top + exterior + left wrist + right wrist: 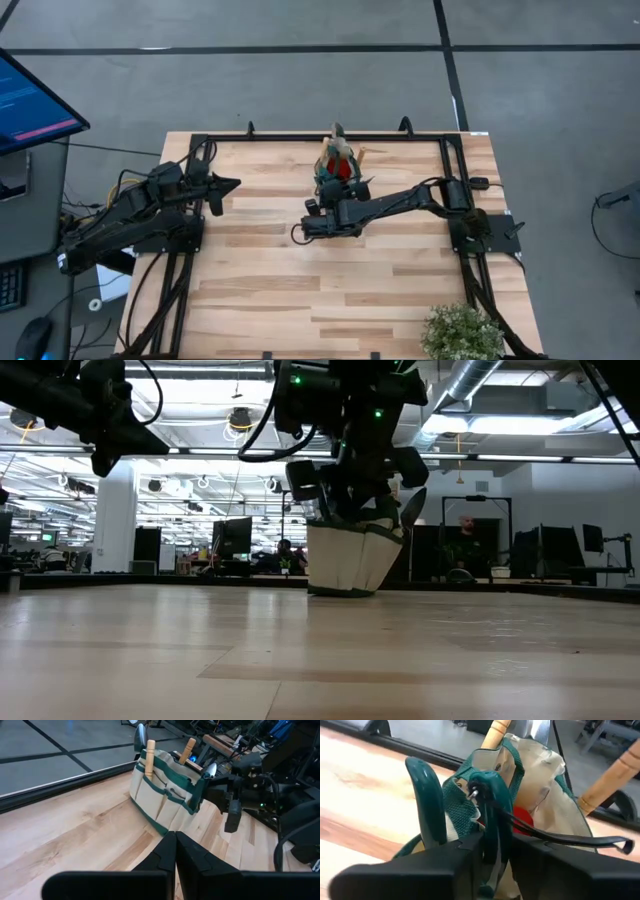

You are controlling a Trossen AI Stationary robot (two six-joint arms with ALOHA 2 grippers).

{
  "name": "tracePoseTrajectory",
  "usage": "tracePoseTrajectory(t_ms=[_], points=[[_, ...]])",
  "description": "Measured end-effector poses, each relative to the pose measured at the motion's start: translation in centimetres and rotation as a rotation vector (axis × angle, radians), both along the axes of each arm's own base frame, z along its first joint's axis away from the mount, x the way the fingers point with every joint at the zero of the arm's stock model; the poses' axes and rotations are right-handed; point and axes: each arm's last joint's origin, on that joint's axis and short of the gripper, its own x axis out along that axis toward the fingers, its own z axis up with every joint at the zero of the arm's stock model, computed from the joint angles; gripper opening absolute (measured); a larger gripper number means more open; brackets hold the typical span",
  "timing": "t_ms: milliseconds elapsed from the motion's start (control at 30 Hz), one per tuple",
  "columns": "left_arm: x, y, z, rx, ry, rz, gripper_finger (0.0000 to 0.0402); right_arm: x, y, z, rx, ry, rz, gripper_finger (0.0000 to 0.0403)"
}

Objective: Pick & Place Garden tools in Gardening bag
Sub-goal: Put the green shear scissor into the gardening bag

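on the desk (300,290) near its far edge stands the gardening bag (165,800), holding two wooden-handled trowels (149,757) and something red, the right gripper (492,840) over it grasping teal-handled shears (490,800), the left gripper (228,185) clenched, well apart.

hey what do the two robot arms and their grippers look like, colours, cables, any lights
Both arms are dark, near-black jointed links on black frames at the table's sides. The left gripper tapers to a point, and its fingers are matte black wedges. The right gripper has blocky black housings. Loose black cables loop along both arms, and small green lights glow on the right arm's wrist in the low and left wrist views.
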Motion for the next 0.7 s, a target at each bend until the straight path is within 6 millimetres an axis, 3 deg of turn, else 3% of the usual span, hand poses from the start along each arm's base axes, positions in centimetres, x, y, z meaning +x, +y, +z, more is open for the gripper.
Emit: tracePoseTrajectory(t_ms=[467, 700], points=[[0.0, 0.0, 0.1, 0.004, -0.006, 0.000, 0.0008, 0.0, 0.4, 0.0, 0.032, 0.120, 0.077, 0.0160], [0.0, 0.0, 0.1, 0.008, -0.012, 0.000, 0.0008, -0.4, 0.5, 2.1, 0.057, 0.148, 0.121, 0.0225]])
